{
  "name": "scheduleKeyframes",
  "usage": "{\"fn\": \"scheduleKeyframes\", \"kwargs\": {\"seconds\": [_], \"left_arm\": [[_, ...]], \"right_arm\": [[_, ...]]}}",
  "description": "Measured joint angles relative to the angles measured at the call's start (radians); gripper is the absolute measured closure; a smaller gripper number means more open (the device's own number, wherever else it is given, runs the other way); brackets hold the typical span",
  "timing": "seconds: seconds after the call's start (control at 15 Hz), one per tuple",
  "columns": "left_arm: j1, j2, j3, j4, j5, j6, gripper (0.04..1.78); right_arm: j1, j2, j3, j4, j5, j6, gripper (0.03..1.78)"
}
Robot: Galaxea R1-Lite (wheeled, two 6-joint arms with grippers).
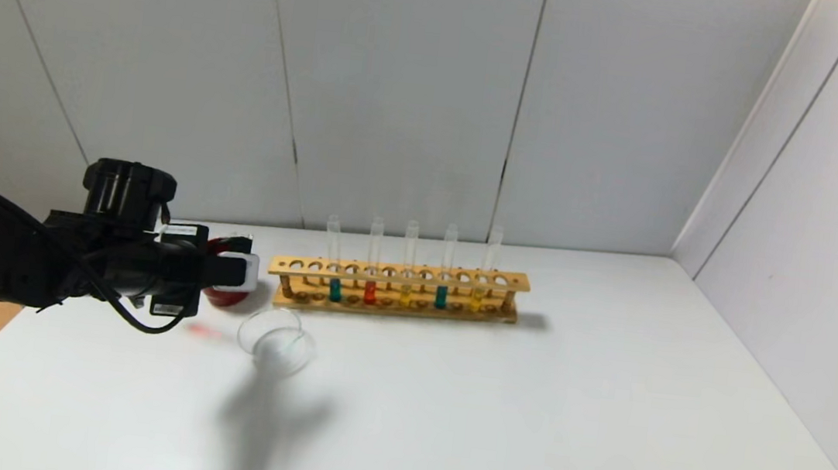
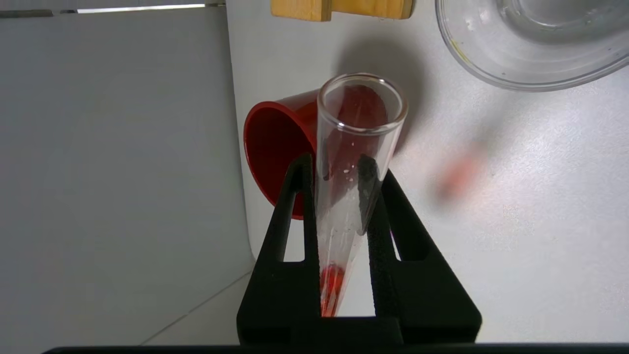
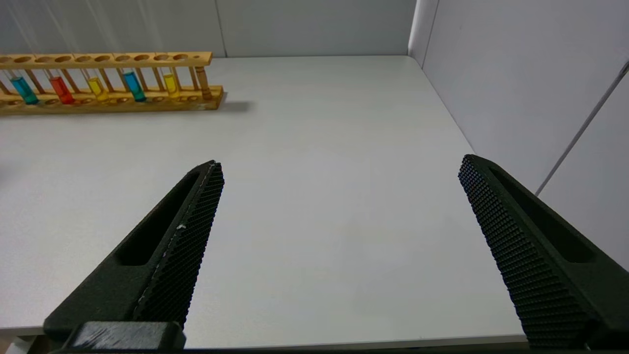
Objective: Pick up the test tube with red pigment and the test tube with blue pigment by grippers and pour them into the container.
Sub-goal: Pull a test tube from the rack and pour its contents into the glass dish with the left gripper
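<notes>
left hand (image 2: 334, 169) clamped, right hand (image 3: 339, 172) spread

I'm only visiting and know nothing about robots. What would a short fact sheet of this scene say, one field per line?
Left gripper: shut on a slim clear glass test tube with red pigment, held beside the dark red opaque cup
Tube contents: a little red liquid at its closed end
Right gripper: open, holding nothing, over the bare white table
Low clear glass container: in front of the rack's left end
Wooden rack: five tubes standing: blue, red, yellow, blue, yellow
</notes>
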Motion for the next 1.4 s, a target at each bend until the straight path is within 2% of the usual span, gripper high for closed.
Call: {"fn": "scheduleKeyframes", "kwargs": {"seconds": [0.73, 1.4], "left_arm": [[-0.014, 0.027, 0.011, 0.002, 0.079, 0.11, 1.49], [-0.038, 0.038, 0.02, 0.005, 0.113, 0.154, 1.49]], "right_arm": [[0.0, 0.0, 0.0, 0.0, 0.0, 0.0, 0.06], [0.0, 0.0, 0.0, 0.0, 0.0, 0.0, 0.06]]}}
